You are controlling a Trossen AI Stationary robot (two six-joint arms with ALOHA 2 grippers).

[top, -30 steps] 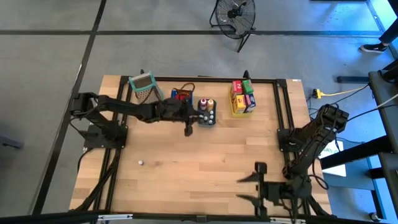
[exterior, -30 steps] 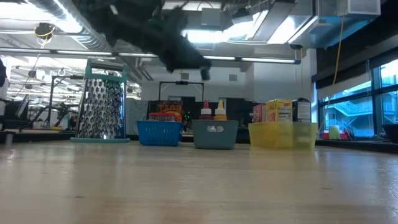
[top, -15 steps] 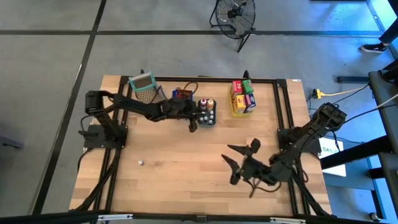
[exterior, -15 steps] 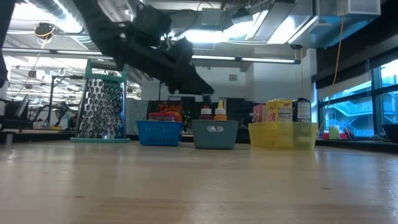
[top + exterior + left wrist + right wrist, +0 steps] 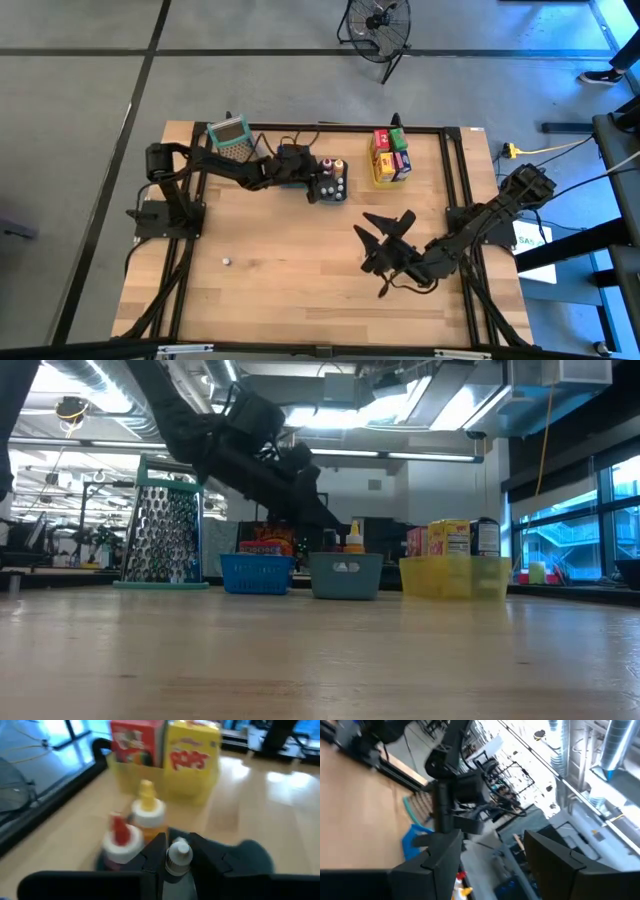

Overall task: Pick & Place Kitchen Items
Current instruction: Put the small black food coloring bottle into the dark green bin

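Holding a small white-capped bottle (image 5: 176,857) between its fingers, the left gripper (image 5: 318,184) hangs over the grey tray (image 5: 335,196), beside two capped bottles. This looks like the placing step; next it must lower and release. The right gripper (image 5: 385,228) waits mid-table, jaws apart, empty.

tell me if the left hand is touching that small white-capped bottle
Touching. The left wrist view shows the left hand closed on the white-capped bottle, a finger pressed against each side.
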